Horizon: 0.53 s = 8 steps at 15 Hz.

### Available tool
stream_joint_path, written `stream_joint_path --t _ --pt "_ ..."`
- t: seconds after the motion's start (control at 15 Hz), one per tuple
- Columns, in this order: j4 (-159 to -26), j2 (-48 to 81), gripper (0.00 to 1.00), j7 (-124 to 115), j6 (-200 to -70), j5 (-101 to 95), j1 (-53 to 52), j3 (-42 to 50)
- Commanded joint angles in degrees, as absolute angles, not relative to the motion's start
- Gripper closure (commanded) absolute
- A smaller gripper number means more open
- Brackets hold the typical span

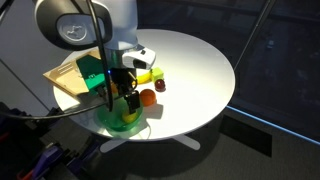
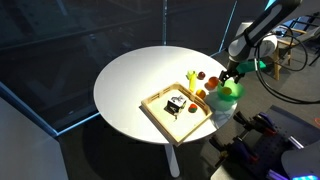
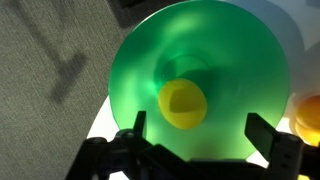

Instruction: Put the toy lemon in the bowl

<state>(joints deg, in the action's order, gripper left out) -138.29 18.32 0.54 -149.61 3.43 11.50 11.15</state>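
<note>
The toy lemon [image 3: 182,104], bright yellow and roundish, lies inside the green bowl [image 3: 230,50] in the wrist view, a little below the bowl's middle. My gripper [image 3: 196,128] hovers right above the bowl with both black fingers spread wide, empty, the lemon between and beyond them. In both exterior views the gripper [image 1: 122,90] [image 2: 232,76] stands over the bowl [image 1: 122,120] [image 2: 228,91] at the round white table's edge. The lemon itself is visible below the gripper there.
A flat wooden tray [image 2: 170,118] [image 1: 66,82] with small items lies beside the bowl. An orange toy ball [image 1: 147,97] [image 3: 310,112], a yellow banana [image 1: 152,75] [image 2: 192,78] and other small fruits lie close to the bowl. The bowl sits near the table edge [image 1: 150,135].
</note>
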Motion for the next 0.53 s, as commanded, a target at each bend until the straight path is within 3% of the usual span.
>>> stream_joint_path --t 0.0,0.47 --pt "-138.24 17.92 0.0 0.38 -149.21 3.29 11.66 10.9" --pt "-139.34 13.46 0.0 1.34 -147.73 3.34 11.8 10.83"
